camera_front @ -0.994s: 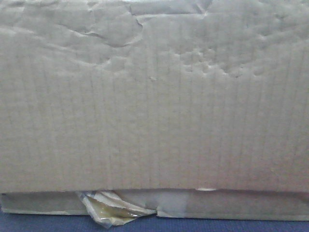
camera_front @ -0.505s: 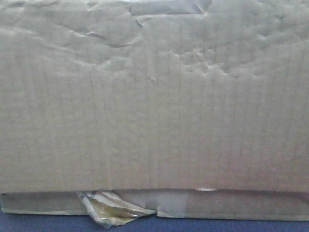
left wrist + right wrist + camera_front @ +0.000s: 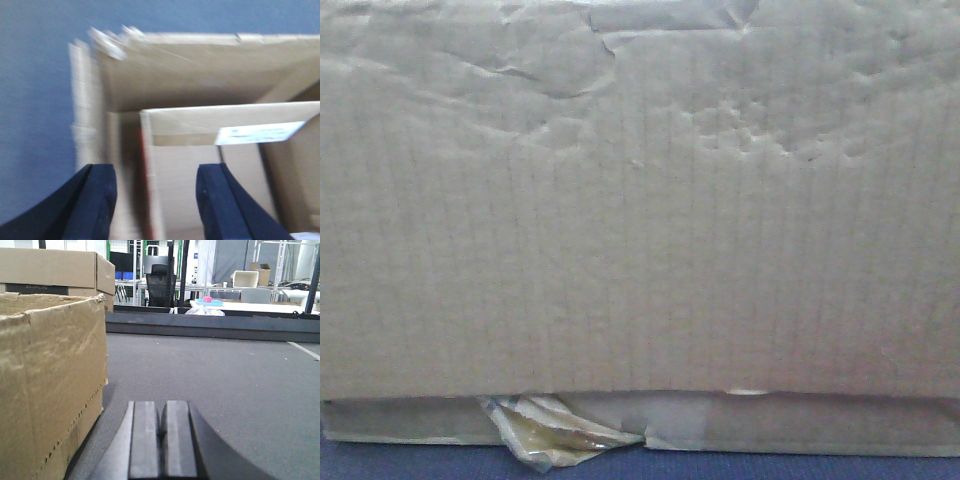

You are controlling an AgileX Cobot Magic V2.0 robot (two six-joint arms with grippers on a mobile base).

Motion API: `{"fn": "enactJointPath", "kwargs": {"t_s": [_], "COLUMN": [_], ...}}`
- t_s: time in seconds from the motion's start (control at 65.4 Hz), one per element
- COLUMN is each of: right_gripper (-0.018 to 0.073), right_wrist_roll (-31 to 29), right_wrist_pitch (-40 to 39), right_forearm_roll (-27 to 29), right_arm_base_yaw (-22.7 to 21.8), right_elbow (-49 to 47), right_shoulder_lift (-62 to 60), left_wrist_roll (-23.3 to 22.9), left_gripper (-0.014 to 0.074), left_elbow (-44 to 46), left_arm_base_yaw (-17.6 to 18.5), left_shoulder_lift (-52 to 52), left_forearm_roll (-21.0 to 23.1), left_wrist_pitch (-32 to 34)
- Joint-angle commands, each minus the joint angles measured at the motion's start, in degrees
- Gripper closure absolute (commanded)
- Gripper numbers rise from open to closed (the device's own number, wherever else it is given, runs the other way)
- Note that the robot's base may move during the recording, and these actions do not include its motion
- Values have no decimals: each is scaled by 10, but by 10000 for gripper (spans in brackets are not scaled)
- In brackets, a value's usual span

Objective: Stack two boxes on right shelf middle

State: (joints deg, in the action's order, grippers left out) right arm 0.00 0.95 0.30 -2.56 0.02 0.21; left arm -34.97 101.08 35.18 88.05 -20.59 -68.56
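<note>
The large wrinkled box (image 3: 640, 200) fills the front view and rests on the thin flat box (image 3: 800, 424), whose torn yellowish tape (image 3: 555, 432) hangs at the lower left. In the blurred left wrist view, my left gripper (image 3: 158, 200) is open above open cardboard (image 3: 175, 75). An inner carton wall (image 3: 150, 165) runs between its fingers without being pinched. My right gripper (image 3: 161, 412) is shut on nothing, low over the grey carpet (image 3: 240, 385). A tan box side (image 3: 50, 380) stands just to its left. The right shelf middle is out of view.
A white label (image 3: 260, 133) sits on the inner carton's rim. Another closed cardboard box (image 3: 55, 267) stands behind the near one. A dark raised ledge (image 3: 210, 325) bounds the carpet at the back, with desks, a chair and racks beyond.
</note>
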Motion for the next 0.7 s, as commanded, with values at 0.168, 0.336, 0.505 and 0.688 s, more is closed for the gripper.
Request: {"fn": "enactJointPath", "kwargs": {"t_s": [0.168, 0.336, 0.505, 0.688], "right_gripper": [721, 721, 721, 721], "right_wrist_roll": [0, 0, 0, 0], "right_wrist_pitch": [-14, -14, -14, -14], "right_forearm_roll": [1, 1, 1, 1], "right_arm_base_yaw": [-3, -3, -3, -3], "right_elbow": [0, 0, 0, 0], "right_shoulder_lift": [-2, -2, -2, -2], "left_wrist_roll": [67, 80, 91, 91], "left_gripper": [311, 311, 311, 311], "left_elbow": [-6, -40, -87, -133], "left_arm_base_yaw": [-80, -99, -99, -99], "left_shoulder_lift": [-13, -13, -12, 0], "left_forearm_roll": [66, 82, 114, 114], "left_wrist_pitch": [-14, -14, -14, -14]}}
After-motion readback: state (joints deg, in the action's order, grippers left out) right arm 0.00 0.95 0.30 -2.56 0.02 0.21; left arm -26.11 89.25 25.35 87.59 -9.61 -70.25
